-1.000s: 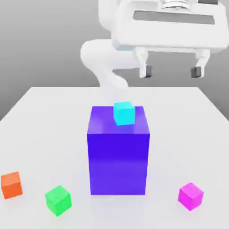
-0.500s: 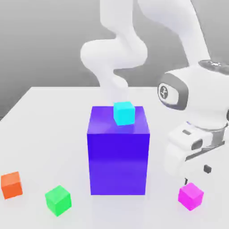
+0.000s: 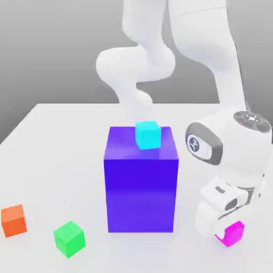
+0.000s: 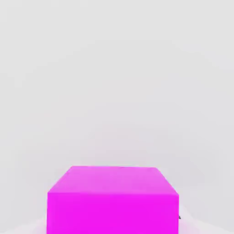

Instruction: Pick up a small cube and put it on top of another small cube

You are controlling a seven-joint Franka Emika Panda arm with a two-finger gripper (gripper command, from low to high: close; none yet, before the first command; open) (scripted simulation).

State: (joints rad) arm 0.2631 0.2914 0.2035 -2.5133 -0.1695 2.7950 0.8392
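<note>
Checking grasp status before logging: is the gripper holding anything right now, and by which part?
Cannot be told. The hand is down over the magenta cube, which sits on the table, hiding any contact.

The robot's big white hand covers part of the pink cube in the exterior view, but most of the cube still shows. In the hand view, the pink cube is cut off by the picture's edge. The tall purple block hides the table behind it.
</note>
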